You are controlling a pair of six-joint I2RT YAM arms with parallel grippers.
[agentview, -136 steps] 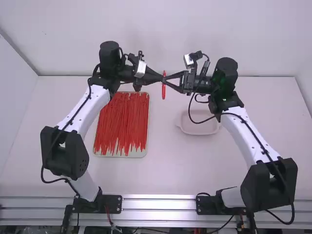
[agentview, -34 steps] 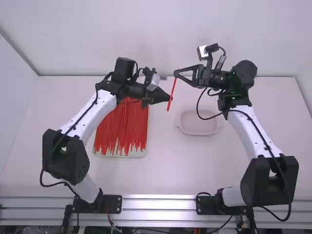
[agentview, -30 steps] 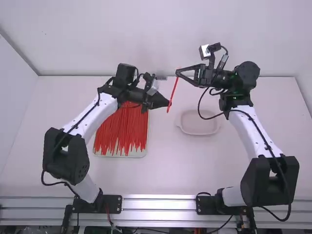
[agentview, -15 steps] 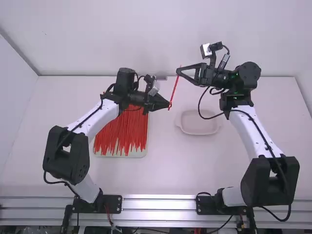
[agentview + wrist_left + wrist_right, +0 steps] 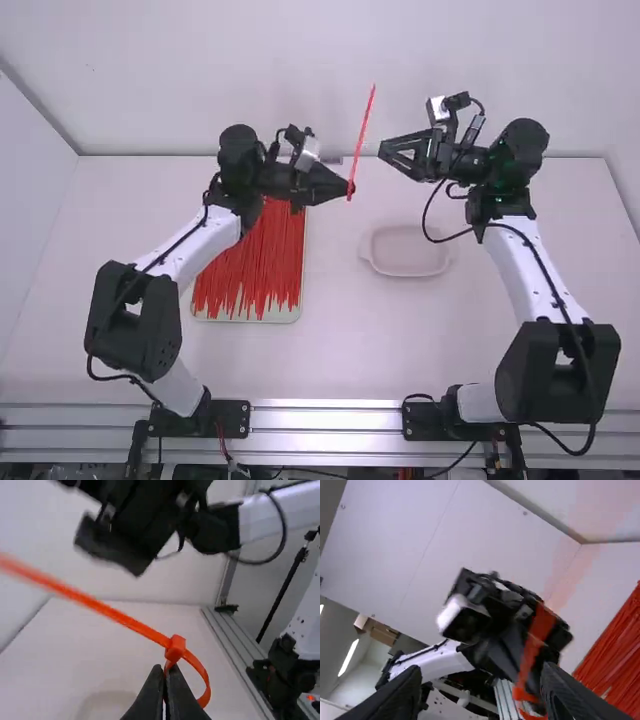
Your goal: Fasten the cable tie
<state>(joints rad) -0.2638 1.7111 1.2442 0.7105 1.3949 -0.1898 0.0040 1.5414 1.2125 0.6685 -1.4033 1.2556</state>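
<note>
A red cable tie [image 5: 362, 130] is held slanting above the table's far middle, its long tail free at the top. My left gripper [image 5: 345, 187] is shut on its lower end. In the left wrist view the closed fingers [image 5: 159, 690] pinch the strap just under the tie's head [image 5: 175, 646], with a small closed loop [image 5: 201, 680] curling beside them. My right gripper [image 5: 395, 160] hangs a little to the right of the tail, open and holding nothing. The right wrist view looks at the left gripper and the tie [image 5: 536, 632] between its own spread fingers [image 5: 402, 695].
A tray [image 5: 297, 318] with many loose red cable ties lies on the table under the left arm. A white bowl [image 5: 405, 252] sits right of it, below the right gripper. The near half of the table is bare.
The right gripper has let go of the tie's tail, opened and drawn back to the right. The left gripper has sunk slightly and turned, so the tail now points to the far wall.
</note>
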